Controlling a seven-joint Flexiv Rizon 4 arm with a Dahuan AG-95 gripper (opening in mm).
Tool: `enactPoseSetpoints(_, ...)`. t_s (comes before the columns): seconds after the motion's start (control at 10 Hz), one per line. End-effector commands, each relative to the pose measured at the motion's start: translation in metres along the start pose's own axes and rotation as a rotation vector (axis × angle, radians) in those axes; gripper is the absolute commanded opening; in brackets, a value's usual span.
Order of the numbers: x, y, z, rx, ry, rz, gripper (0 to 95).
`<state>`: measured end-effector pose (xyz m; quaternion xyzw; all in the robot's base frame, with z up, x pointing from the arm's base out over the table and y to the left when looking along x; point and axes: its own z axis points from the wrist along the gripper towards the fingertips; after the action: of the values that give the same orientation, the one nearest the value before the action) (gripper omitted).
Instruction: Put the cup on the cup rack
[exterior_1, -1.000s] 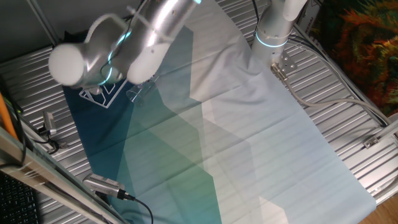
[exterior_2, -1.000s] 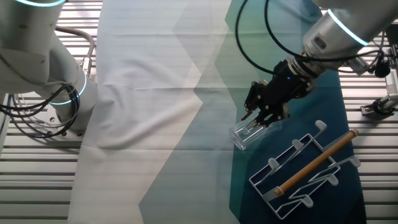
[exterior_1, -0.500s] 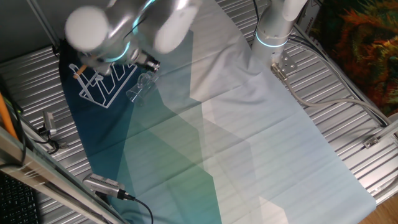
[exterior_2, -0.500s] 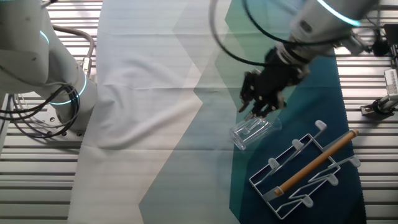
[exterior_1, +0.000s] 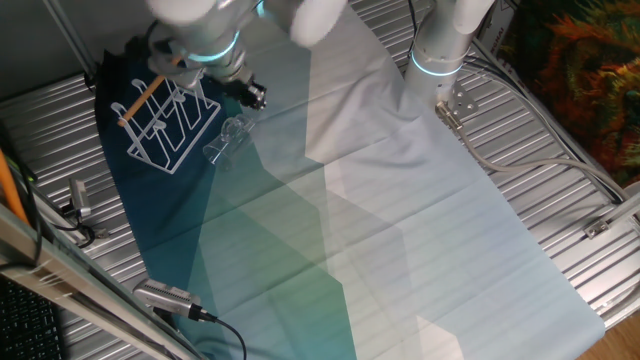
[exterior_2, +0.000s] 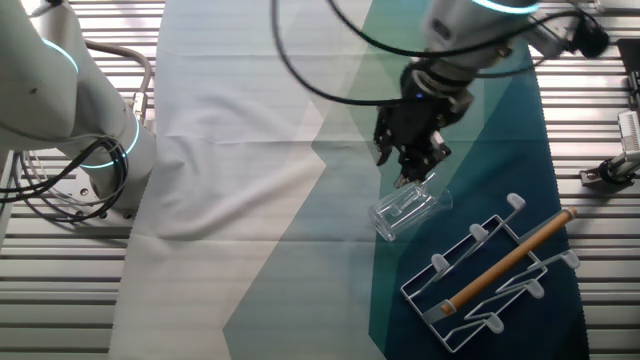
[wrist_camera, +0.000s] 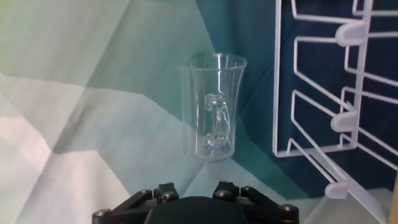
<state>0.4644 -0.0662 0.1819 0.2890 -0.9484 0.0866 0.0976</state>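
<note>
The cup (exterior_2: 405, 212) is clear glass with a side handle and lies on its side on the patterned cloth, just left of the cup rack (exterior_2: 495, 270). The hand view shows the cup (wrist_camera: 211, 109) from above, handle facing up, beside the white wire rack (wrist_camera: 317, 93). A light wooden rod (exterior_2: 510, 258) runs along the rack's top. My gripper (exterior_2: 412, 175) hangs just above the cup, not touching it and holding nothing. Its fingertips are dark and held apart. In the one fixed view the gripper (exterior_1: 252, 97) sits above and slightly right of the cup (exterior_1: 226, 140).
A second arm's base (exterior_2: 90, 110) stands at the cloth's far edge with cables around it. A small metal device with a cable (exterior_1: 170, 297) lies on the slatted table near the cloth's corner. Another clamp (exterior_2: 610, 170) sits beyond the rack.
My arm has lifted a little and stayed over the cup. The cup has stayed lying in the same spot beside the rack.
</note>
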Motion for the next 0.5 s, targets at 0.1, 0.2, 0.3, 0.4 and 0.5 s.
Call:
enactPoseSetpoints(0.1, 0.0032, 0.0096, -0.004, 0.022, -0.095, -0.017, 38.0)
enactPoseSetpoints(0.2, 0.0032, 0.0096, -0.0039, 0.041, -0.131, -0.032, 38.0)
enactPoseSetpoints(0.3, 0.0029, 0.0089, -0.003, 0.038, -0.164, -0.03, 38.0)
enactPoseSetpoints(0.4, 0.0023, 0.0078, -0.0021, 0.039, -0.173, -0.027, 38.0)
enactPoseSetpoints(0.5, 0.0009, 0.0052, 0.0007, 0.033, -0.175, -0.027, 38.0)
